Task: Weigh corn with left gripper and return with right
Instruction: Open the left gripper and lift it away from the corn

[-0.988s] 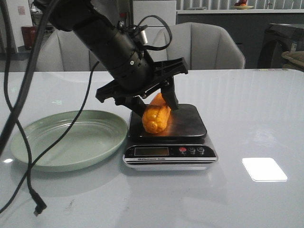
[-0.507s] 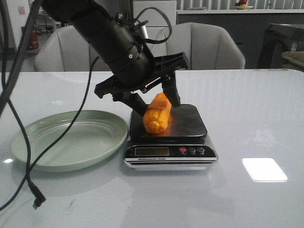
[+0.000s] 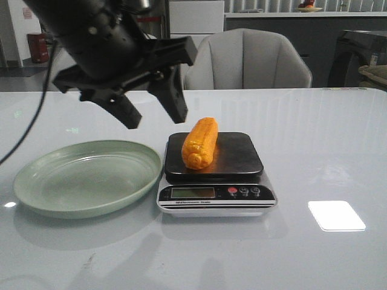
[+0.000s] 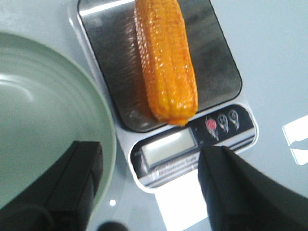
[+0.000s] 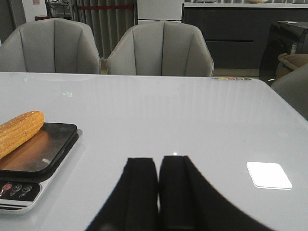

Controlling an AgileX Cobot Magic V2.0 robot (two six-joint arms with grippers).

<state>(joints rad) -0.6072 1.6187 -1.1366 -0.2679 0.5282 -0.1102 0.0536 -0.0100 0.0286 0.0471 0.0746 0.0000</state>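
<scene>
Lifted up and back toward the plate [image 3: 84,208], the left gripper [image 3: 154,109] hangs wide and empty so nothing but the corn [image 3: 200,142], below and beside it, loads the scale [image 3: 214,166]. Well apart, the right gripper [image 5: 158,180] waits pinched together.

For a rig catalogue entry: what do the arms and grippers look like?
The left arm is bulky, matte black, with a thin black cable. The left gripper has two angular, wedge-shaped black fingers. The right gripper shows two flat black fingers. No markings visible.
</scene>
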